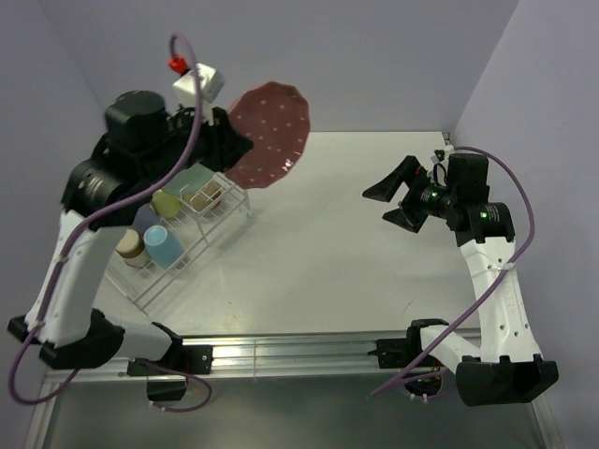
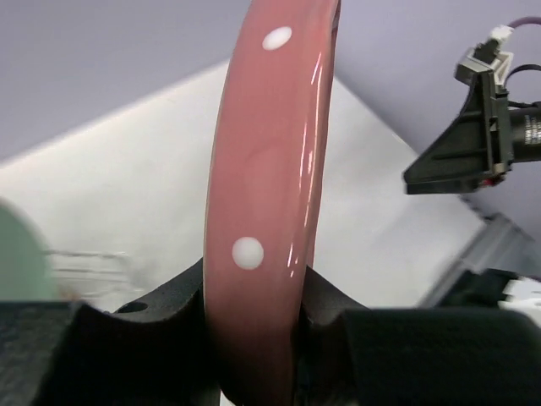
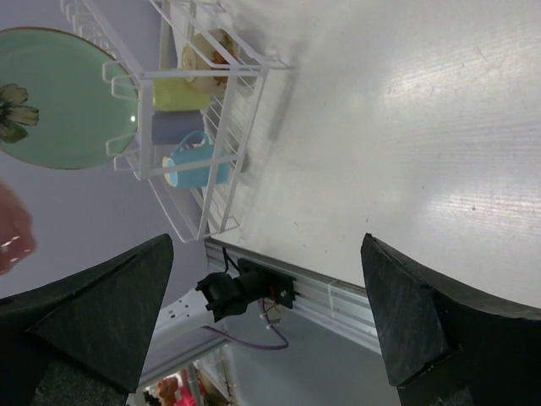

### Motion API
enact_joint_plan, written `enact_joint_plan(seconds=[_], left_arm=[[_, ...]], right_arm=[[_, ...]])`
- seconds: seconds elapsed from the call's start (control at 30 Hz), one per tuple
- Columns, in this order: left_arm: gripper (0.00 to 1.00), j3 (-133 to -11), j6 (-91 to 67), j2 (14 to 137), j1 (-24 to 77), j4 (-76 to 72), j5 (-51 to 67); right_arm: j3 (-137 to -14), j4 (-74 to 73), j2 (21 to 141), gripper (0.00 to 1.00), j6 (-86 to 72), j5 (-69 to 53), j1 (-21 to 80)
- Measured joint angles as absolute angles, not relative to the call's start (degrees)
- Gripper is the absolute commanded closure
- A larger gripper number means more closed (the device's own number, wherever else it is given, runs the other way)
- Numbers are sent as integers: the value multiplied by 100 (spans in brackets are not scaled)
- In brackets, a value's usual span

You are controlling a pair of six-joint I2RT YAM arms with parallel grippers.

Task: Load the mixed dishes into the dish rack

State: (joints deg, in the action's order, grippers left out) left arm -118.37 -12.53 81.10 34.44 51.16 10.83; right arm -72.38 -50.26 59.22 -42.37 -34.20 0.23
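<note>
At the far left the white wire dish rack [image 1: 182,248] stood on the table [image 1: 356,262]. It held a light blue mug [image 1: 164,245] near its front, a yellow mug [image 1: 167,203] behind that, and a cream bowl [image 3: 210,52] toward the far end. In the right wrist view a lavender cup [image 3: 173,127] sat between the two mugs, and a mint-green flower plate [image 3: 63,97] stood upright in the raised tier.

Above the rack's far end the left gripper [image 1: 225,140] was partly closed, with its two fingers [image 2: 161,304] pinching the rim of the pink white-dotted plate [image 1: 270,134]. The plate reached up and to the right from the fingers, clear of the rack wires and off the table. In the left wrist view it appeared edge-on, rising straight out from between the pads (only two dots showed there).

Across a bare stretch of table, well apart from the rack, the right gripper [image 1: 393,201] hung above the surface. Its jaws were spread wide and held nothing, and its fingertips pointed left toward the plate.
</note>
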Motion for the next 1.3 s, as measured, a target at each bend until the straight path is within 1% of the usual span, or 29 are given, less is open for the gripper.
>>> enact_joint_plan(seconds=[0.07, 0.2, 0.37, 0.6, 0.87, 1.1, 1.3], left_arm=[[100, -11605, -781, 7609, 3441, 5094, 703], [100, -11236, 75, 7006, 3441, 5054, 198], [100, -10057, 875, 6460, 3441, 4825, -73], [100, -9548, 1417, 6497, 3277, 5050, -309], [100, -9476, 1726, 6495, 2571, 4998, -281], [100, -9445, 1898, 6497, 1802, 4919, -47], [100, -9275, 2032, 6499, 1684, 4751, 148]], right_arm=[[-7148, -5059, 5942, 0, -4233, -3444, 23], [-7100, -5120, 6090, 1, -4230, -3498, 69], [-7100, -5120, 6265, 1, -4226, -3542, 226], [-7102, -5111, 6484, 2, -4206, -3564, 443], [-7170, -5116, 6729, 3, -4160, -3557, 561], [-7288, -5111, 6768, 3, -4099, -3557, 576], [-7308, -5111, 6799, 3, -4097, -3559, 576]])
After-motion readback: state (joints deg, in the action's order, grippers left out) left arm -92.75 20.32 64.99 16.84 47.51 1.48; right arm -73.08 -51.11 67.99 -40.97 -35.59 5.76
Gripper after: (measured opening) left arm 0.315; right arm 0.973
